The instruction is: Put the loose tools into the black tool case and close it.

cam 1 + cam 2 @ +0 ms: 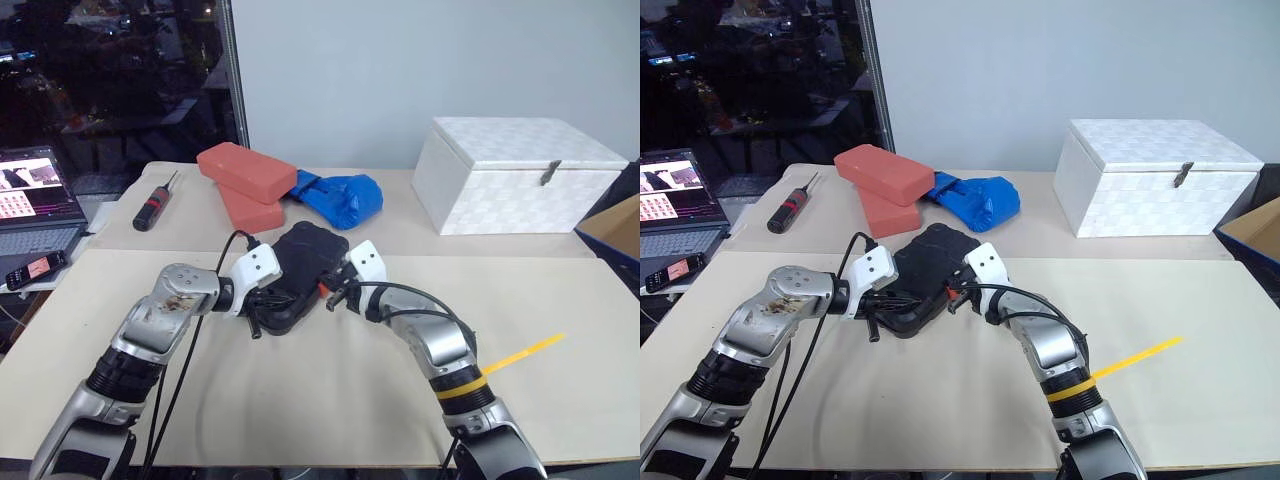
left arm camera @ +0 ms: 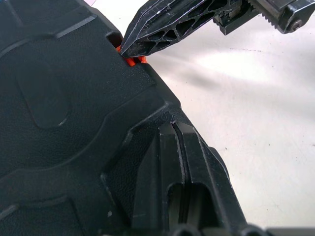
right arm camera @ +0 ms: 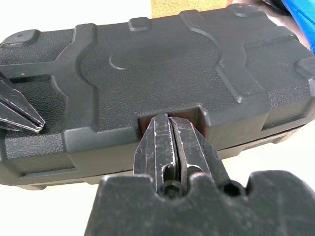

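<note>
Right wrist view: closed fingers (image 3: 170, 147) against latch (image 2: 132, 60)

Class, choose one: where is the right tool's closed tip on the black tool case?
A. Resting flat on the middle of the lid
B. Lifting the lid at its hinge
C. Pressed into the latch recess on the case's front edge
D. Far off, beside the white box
C: the right tool, fingers together, sits in the latch recess of the closed black tool case.

arms: silver-grey, black cables | wrists: white housings | right forearm: yellow band | tool fingers (image 3: 170, 147): black, scuffed
</note>
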{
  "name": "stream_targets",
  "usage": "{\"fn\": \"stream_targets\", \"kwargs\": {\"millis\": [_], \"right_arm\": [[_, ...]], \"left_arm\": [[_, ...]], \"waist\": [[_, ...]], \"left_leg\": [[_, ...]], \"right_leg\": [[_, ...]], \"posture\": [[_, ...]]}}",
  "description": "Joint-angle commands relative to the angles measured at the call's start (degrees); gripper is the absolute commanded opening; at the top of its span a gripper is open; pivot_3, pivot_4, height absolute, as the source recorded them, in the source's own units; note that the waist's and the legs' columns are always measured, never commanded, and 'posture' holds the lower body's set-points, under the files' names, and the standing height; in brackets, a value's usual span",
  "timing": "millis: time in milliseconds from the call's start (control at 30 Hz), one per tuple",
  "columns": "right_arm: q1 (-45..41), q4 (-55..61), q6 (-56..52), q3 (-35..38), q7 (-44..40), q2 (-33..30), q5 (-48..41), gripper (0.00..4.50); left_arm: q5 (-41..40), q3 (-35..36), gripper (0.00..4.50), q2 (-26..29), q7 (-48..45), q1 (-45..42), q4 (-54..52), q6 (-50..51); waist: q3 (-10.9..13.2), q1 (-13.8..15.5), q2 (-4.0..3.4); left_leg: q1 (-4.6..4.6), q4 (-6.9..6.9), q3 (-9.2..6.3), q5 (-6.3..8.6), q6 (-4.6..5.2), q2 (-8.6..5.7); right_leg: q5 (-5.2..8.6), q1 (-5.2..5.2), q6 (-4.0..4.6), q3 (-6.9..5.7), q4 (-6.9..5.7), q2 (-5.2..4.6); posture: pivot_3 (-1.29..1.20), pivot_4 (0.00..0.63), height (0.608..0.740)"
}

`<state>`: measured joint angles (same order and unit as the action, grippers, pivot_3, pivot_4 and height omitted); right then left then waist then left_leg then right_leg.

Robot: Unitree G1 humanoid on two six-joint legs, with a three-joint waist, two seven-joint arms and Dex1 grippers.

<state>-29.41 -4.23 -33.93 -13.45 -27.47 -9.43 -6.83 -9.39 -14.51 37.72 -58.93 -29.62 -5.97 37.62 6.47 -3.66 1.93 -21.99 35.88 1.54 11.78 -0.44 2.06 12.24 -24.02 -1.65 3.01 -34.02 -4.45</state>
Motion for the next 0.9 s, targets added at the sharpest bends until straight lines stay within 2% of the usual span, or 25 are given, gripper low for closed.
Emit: {"fn": "stream_targets", "kwargs": {"millis": [33,200,300,400,600,667,700,733,833,900], "right_arm": [[1.9,-8.0,-2.4,-2.4,0.3,1.0,1.6,0.04],[2.1,-9.6,5.4,-1.5,-0.7,3.0,1.1,0.04],[2.9,-10.2,8.2,-0.2,-0.5,3.8,0.6,0.04],[3.8,-9.7,9.5,0.5,-0.8,3.9,0.5,0.04],[6.2,1.0,18.4,4.8,-0.7,4.6,-2.4,0.04],[7.2,4.1,18.8,5.7,-0.5,3.8,-2.7,0.6],[8.0,6.2,18.8,5.8,-1.0,2.8,-2.5,0.74],[8.8,8.3,18.4,6.0,-1.5,1.8,-2.6,1.16],[11.9,16.9,15.3,7.1,-3.4,-1.9,-4.4,2.14],[14.0,22.3,12.9,8.0,-4.5,-4.7,-5.9,2.92]], "left_arm": [[0.6,-4.9,0.0,-0.5,-1.1,3.0,1.8,2.8],[0.6,-4.9,0.0,-0.6,-1.1,3.0,1.9,2.7],[0.6,-4.9,0.0,-0.7,-1.0,2.9,2.2,2.6],[0.7,-4.9,0.0,-0.7,-1.0,2.9,2.3,2.6],[0.2,-3.3,0.0,-1.7,-0.8,3.6,2.3,-1.5],[-0.8,-1.8,0.0,-2.5,-0.7,4.2,1.6,-3.3],[-1.6,-0.7,0.0,-3.0,-0.5,4.4,1.1,-3.8],[-2.3,0.3,0.0,-3.5,-0.3,4.8,0.6,-4.5],[-4.4,3.6,0.0,-5.0,0.9,6.2,-0.9,-7.0],[-5.5,5.7,0.0,-6.0,2.1,7.2,-1.9,-8.8]], "waist": [[0.0,-0.2,-0.01],[0.0,-0.4,-0.12],[0.0,-0.4,-0.36],[0.0,-0.3,-0.36],[0.2,0.6,-0.68],[0.7,1.2,-1.06],[0.8,1.4,-1.19],[0.9,1.6,-1.23],[1.1,2.2,-0.82],[1.3,2.9,-0.6]], "left_leg": [[0.0,0.0,-0.02,0.0,0.0,0.01],[-0.08,-0.06,-0.19,0.02,-0.02,0.12],[-0.29,-0.11,-0.33,0.02,-0.02,0.29],[-0.32,-0.1,-0.3,0.03,-0.02,0.44],[-0.43,-0.15,-0.27,0.03,-0.03,0.55],[-0.52,-0.15,-0.16,0.03,-0.03,0.53],[-0.67,-0.15,-0.09,0.03,-0.03,0.52],[-0.89,-0.15,0.03,0.02,-0.02,0.46],[-1.3,0.02,0.28,-0.03,0.06,0.11],[-1.69,0.02,0.42,-0.05,0.42,-0.17]], "right_leg": [[0.0,-0.01,0.0,-0.12,0.03,-0.05],[0.0,-0.06,0.0,-0.98,0.38,-0.7],[0.0,-0.07,-0.01,-1.58,0.93,-0.78],[0.0,-0.07,0.0,-2.16,0.96,-1.14],[0.0,-0.2,-0.01,-2.37,0.95,-1.17],[0.0,-0.28,-0.01,-2.38,0.94,-1.21],[-0.01,-0.37,-0.01,-2.39,0.94,-1.2],[-0.04,-0.39,-0.04,-2.44,0.84,-1.12],[-1.06,-0.72,-0.14,-2.3,0.62,-1.06],[-0.72,-1.17,-0.29,-2.21,0.04,-0.98]], "posture": [[0.0,0.15,0.74],[0.0,0.15,0.74],[0.0,0.15,0.74],[0.0,0.15,0.74],[0.0,0.15,0.74],[0.0,0.15,0.74],[0.0,0.15,0.74],[0.0,0.15,0.74],[0.0,0.15,0.74],[0.0,0.15,0.74]]}}
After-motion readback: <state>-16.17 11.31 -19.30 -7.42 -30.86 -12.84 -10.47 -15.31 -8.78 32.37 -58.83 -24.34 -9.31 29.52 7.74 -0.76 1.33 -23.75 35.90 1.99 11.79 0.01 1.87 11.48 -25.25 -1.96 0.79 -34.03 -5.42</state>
